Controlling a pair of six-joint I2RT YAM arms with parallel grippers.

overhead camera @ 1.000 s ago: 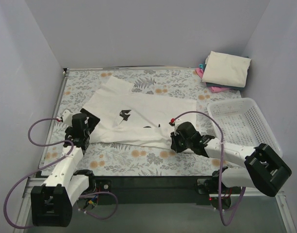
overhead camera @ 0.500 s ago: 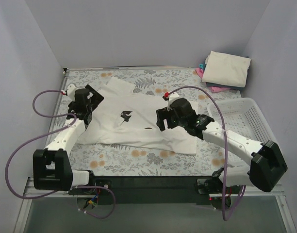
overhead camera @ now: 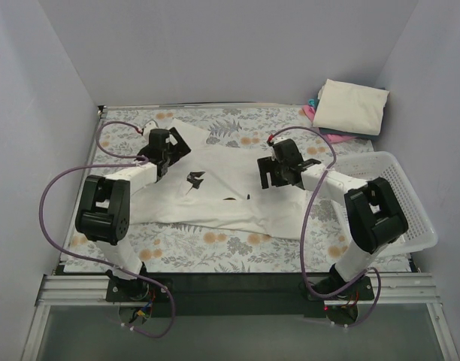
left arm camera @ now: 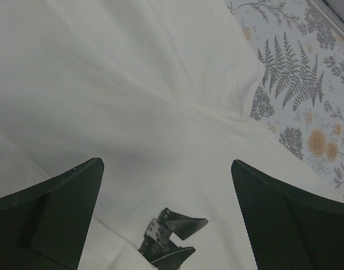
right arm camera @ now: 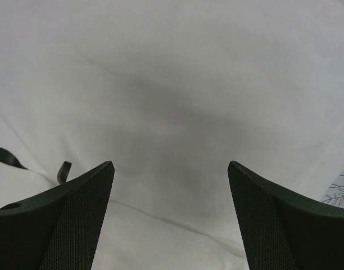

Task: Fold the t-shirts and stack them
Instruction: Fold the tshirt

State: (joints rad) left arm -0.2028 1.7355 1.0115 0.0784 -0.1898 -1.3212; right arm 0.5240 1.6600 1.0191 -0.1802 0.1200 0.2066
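Note:
A white t-shirt [overhead camera: 215, 197] with a small dark chest print [overhead camera: 194, 178] lies spread out on the floral table, its lower part doubled over along a crease. My left gripper [overhead camera: 177, 149] hovers open over the shirt's upper left, near a sleeve. In the left wrist view the left gripper [left arm camera: 166, 163] has only cloth [left arm camera: 132, 84] and the print [left arm camera: 172, 236] below it. My right gripper [overhead camera: 266, 174] stands open over the shirt's right half. In the right wrist view the right gripper [right arm camera: 170, 164] holds nothing above plain white cloth [right arm camera: 172, 67].
Folded shirts are stacked at the back right: a cream one [overhead camera: 350, 107] on top, pink [overhead camera: 337, 138] beneath. A white lattice basket [overhead camera: 380, 192] sits at the right edge, under the right arm. Grey walls close in the left, back and right.
The right gripper has opened and let go of the shirt's lower edge. Both arms have swung from the near side to the far part of the shirt.

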